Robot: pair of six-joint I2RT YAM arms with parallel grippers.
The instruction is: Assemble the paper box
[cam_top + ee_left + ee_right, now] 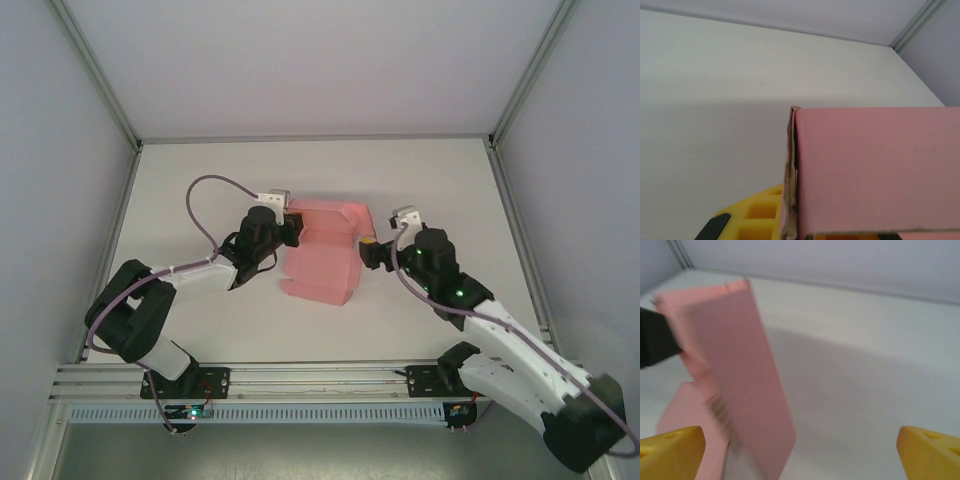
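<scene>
The pink paper box [322, 252] lies partly folded in the middle of the white table, with one panel raised. My left gripper [290, 226] is shut on its upper left edge. In the left wrist view the pink panel [875, 170] covers the lower right, its folded edge is pinched at the bottom, and a yellow finger [757, 215] shows beside it. My right gripper [369, 250] is open at the box's right edge. Its yellow fingertips [670, 452] stand wide apart, and the raised pink panel [740, 375] leans between them, nearer the left one.
The table [200, 180] is enclosed by pale walls and metal frame posts [110, 110]. An aluminium rail [320, 385] carrying both arm bases runs along the near edge. The black body of the left gripper [655, 340] shows at the left of the right wrist view.
</scene>
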